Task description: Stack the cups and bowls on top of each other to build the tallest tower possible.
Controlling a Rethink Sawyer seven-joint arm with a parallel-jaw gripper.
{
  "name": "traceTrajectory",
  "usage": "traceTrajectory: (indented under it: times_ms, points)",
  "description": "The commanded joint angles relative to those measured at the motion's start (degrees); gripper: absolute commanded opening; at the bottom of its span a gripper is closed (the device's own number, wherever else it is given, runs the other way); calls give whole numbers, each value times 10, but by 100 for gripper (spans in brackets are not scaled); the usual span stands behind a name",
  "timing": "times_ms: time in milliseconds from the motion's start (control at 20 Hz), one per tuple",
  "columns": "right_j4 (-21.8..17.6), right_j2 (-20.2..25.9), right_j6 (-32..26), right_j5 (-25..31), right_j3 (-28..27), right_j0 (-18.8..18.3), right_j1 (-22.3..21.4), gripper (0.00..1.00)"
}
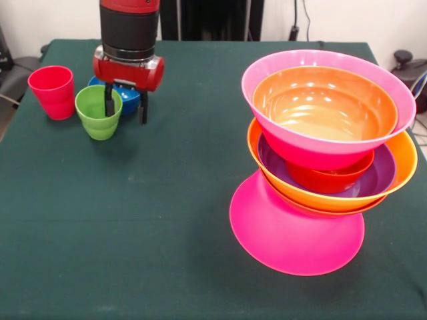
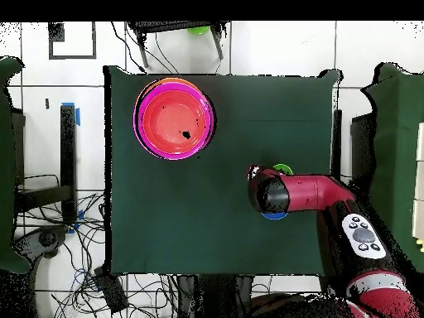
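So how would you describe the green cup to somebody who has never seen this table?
Look away from the tower of bowls, to the group of three small things under the gripper. The green cup is the middle one, with one gripper finger inside its rim. Its neighbours are a red cup and a low blue bowl.

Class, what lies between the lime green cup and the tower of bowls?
Nothing: in the front view only bare green tablecloth separates the lime green cup from the tower.
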Motion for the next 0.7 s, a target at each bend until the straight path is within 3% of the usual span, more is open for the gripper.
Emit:
traceTrajectory:
  times_ms: [50, 150, 200, 450, 700]
  points:
    - [-39, 16, -33, 12, -51, 27, 31, 100]
    - [-46, 6, -27, 4, -45, 35, 27, 100]
    - [-48, 1, -30, 4, -43, 38, 24, 0]
    - [-49, 1, -42, 19, -41, 46, 22, 0]
    - [-35, -18, -17, 29, -35, 80, 4, 0]
